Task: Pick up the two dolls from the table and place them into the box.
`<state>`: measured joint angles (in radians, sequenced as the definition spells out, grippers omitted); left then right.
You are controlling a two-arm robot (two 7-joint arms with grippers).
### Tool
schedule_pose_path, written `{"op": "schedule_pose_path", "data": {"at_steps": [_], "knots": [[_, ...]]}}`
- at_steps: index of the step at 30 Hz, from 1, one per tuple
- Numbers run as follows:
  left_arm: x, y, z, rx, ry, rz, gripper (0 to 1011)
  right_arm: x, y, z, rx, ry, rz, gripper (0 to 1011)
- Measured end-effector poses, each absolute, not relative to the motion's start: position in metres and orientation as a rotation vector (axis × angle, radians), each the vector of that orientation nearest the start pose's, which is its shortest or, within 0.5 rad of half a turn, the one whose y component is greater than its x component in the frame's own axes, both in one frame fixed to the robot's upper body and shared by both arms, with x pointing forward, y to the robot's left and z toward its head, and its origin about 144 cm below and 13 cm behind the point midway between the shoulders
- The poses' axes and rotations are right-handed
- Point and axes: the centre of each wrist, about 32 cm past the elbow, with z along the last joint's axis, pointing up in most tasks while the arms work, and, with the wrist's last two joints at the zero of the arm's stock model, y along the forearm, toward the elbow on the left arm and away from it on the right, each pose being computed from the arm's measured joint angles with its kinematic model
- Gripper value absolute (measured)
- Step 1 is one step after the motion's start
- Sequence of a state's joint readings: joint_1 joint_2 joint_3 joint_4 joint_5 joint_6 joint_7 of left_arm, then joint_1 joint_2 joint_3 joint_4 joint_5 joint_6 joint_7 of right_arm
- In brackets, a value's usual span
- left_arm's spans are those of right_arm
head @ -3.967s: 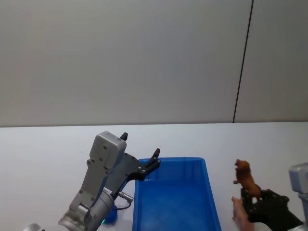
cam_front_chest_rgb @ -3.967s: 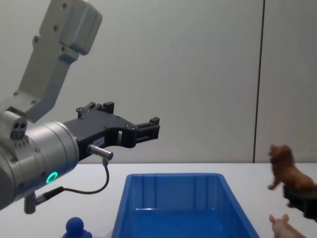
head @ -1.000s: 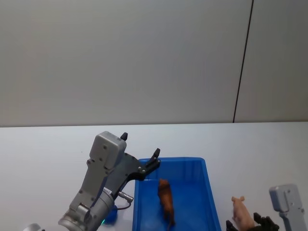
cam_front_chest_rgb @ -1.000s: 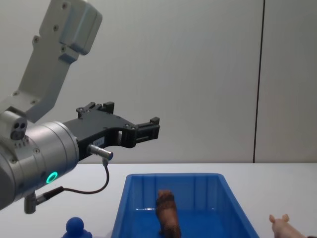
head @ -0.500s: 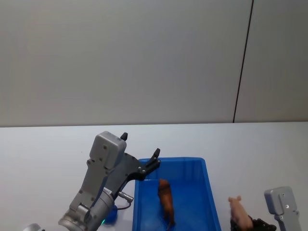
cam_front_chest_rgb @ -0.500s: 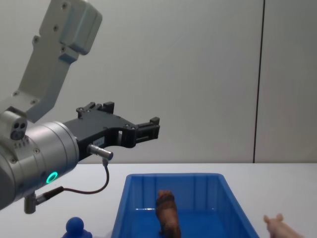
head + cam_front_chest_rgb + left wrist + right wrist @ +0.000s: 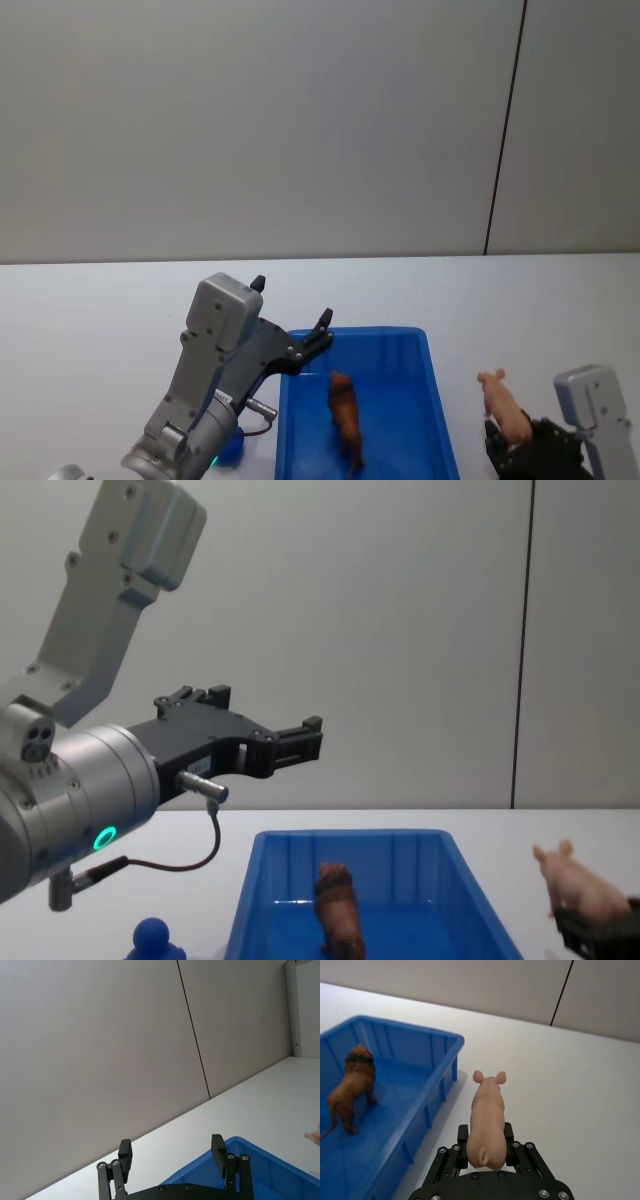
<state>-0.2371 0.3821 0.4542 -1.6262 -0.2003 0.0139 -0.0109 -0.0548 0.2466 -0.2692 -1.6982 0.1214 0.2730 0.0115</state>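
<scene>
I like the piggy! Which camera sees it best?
Right wrist view: the pig is close and big in the right gripper. Head and chest views show it small; left wrist view, barely a pink speck.

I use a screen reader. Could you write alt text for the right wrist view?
The right gripper holds a pale pink pig figurine by its rear, over the white table, just beside the blue bin. A brown lion figurine stands on the bin's floor.
</scene>
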Motion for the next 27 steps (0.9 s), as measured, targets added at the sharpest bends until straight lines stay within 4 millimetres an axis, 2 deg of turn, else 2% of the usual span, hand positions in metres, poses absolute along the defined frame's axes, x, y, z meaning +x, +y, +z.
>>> {"op": "schedule_pose_path", "data": {"at_steps": [13,27], "knots": [[0.492,0.198,1.204,0.061,-0.268,1.124,1001,0.447,-0.198,1.169,-0.198,0.031,-1.172,371],[0.492,0.198,1.204,0.061,-0.268,1.124,1001,0.475,-0.170,1.171,-0.153,0.065,-1.017,387]]}}
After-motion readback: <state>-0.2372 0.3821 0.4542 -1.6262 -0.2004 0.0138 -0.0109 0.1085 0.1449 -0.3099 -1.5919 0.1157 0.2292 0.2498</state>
